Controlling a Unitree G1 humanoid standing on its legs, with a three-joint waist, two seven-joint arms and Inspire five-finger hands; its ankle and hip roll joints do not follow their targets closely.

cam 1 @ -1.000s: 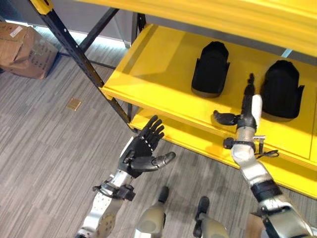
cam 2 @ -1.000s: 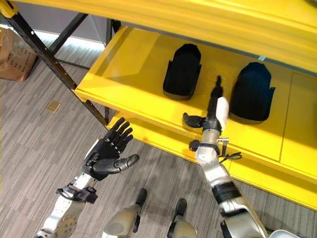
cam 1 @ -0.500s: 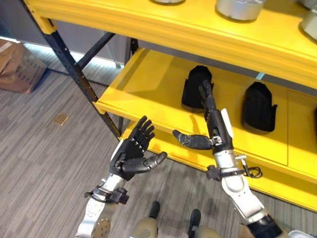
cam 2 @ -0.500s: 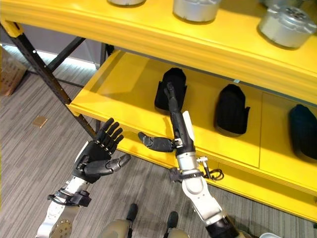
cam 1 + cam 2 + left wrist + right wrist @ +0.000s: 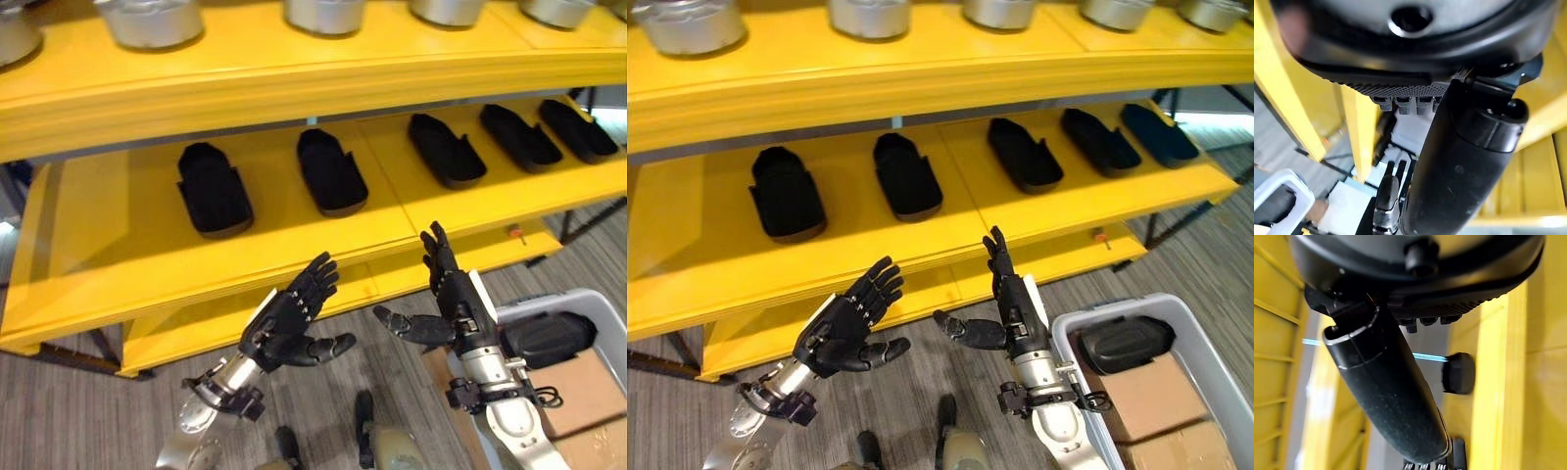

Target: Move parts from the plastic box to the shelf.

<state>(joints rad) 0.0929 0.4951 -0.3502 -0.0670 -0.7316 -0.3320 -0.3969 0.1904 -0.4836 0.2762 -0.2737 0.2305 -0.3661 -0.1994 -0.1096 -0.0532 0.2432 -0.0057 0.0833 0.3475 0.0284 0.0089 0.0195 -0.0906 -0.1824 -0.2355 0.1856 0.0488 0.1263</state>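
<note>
Both robot hands are raised in front of the yellow shelf [image 5: 294, 245] and hold nothing. The left robot hand [image 5: 289, 323] has its fingers spread and straight, with the palm turned to the right and the thumb pointing at the other hand. The right robot hand [image 5: 446, 299] is also spread: its fingers point up toward the shelf edge and its thumb sticks out to the left. The two hands are near each other but apart, and neither touches the shelf.

On the middle level of the shelf lie five black parts in a row (all flat on the board, well apart from each other): the first black part [image 5: 213, 191] at the left, then the second [image 5: 331, 174], the third [image 5: 446, 152], the fourth [image 5: 519, 137] and the fifth [image 5: 578, 129] at the right end. On the upper level stand silver metal cylinders [image 5: 152, 20].

The grey plastic box [image 5: 1205, 338] stands to the right of the right robot hand. One more black part [image 5: 1122, 343] lies inside it, on top of brown cardboard [image 5: 1156, 397].
</note>
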